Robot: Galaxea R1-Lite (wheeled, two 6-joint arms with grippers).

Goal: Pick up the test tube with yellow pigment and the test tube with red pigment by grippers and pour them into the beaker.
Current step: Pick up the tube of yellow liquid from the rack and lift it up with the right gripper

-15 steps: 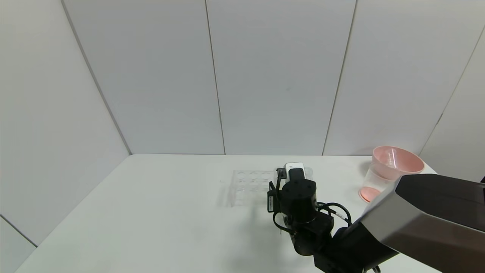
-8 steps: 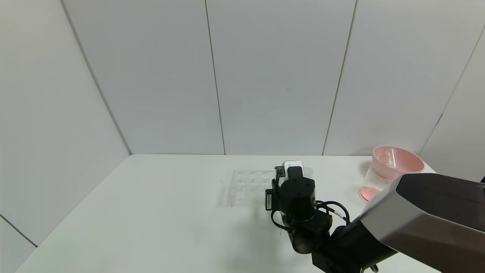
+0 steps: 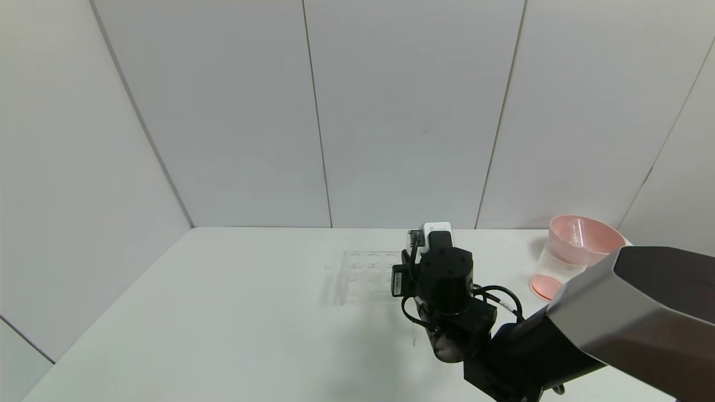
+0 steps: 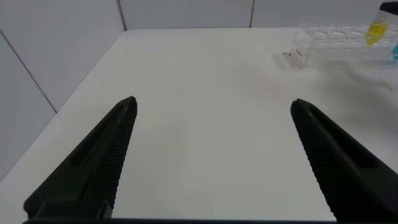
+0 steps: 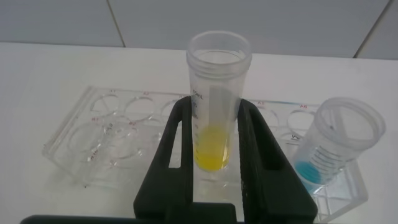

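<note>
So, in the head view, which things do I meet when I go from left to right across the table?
Clear tube rack → right gripper → beaker, with the pink bowl sitting on top of it.

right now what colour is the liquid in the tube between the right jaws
Bright yellow, clearest in the right wrist view: test tube with yellow pigment.

A clear plastic tube rack (image 5: 118,134) with round holes sits on the white desk (image 3: 223,312) just under the right hand, a blue-liquid clear tube (image 5: 333,146) standing in it, a pink bowl (image 3: 586,234) well apart.
</note>
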